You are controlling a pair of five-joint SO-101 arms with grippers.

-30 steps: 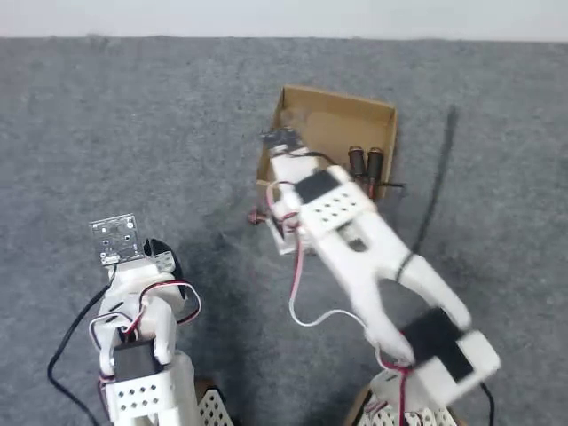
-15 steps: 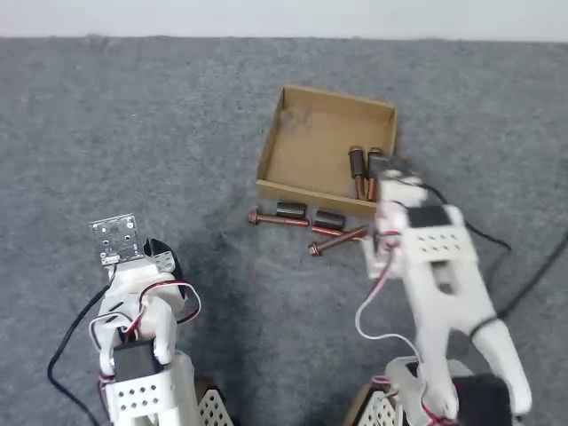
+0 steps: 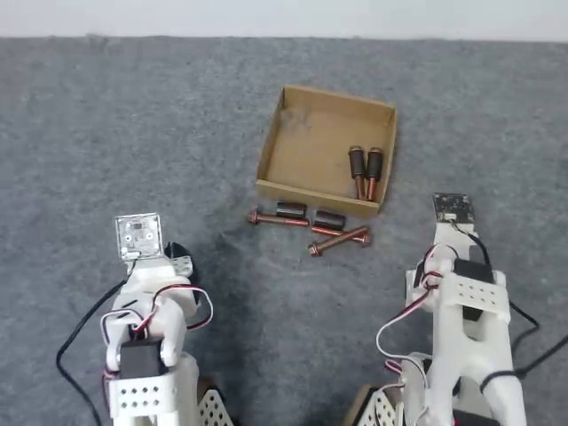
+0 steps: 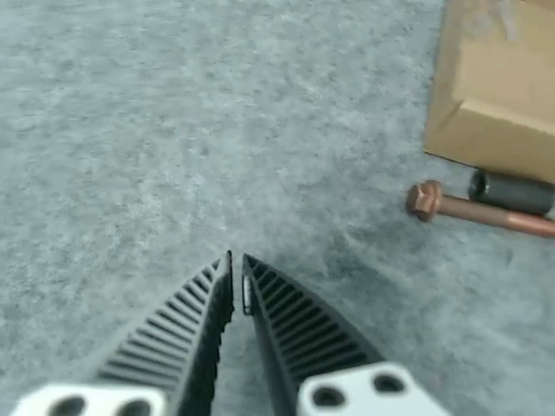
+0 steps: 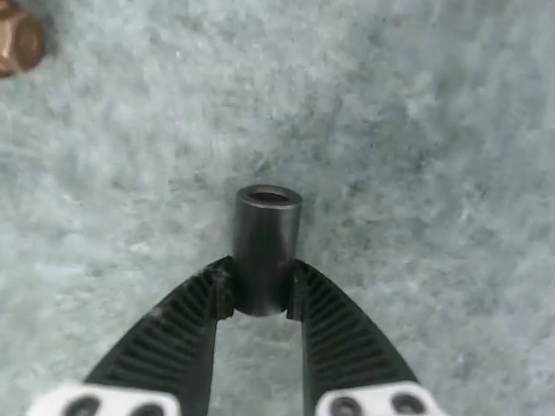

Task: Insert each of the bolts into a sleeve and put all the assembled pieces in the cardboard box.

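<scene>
From above, I am looking at the cardboard box [image 3: 312, 196], where two assembled pieces [image 3: 358, 167] are lying side by side toward its right wall. Loose bolts [image 3: 277, 219] and two loose sleeves [image 3: 330, 218] are lying on the grey carpet [image 3: 133, 115] just in front of the box, some crossing or touching each other. The left arm [image 3: 146, 302] and right arm [image 3: 466, 306] are both sitting well apart from that pile.

Through the left wrist camera, I am seeing the left gripper [image 4: 237, 260] with its fingers pressed together on nothing, hovering over bare carpet. Ahead of it, a bolt [image 4: 486, 212] is lying close along the box wall [image 4: 494, 95], with a sleeve [image 4: 512, 192] touching it.

Through the right wrist camera, I am watching the right gripper [image 5: 260, 273] clamping a sleeve [image 5: 267, 225] near one end, its open bore pointing away from the fingers. A bolt head [image 5: 16, 42] is showing farther off on the carpet.

What is worrying me is that end grip. I am expecting the sleeve to pivot or slide if a bolt pushes in off-axis. The bolt by the wall is crowded, so a finger could snag the cardboard or nudge the neighbouring sleeve into rolling.
</scene>
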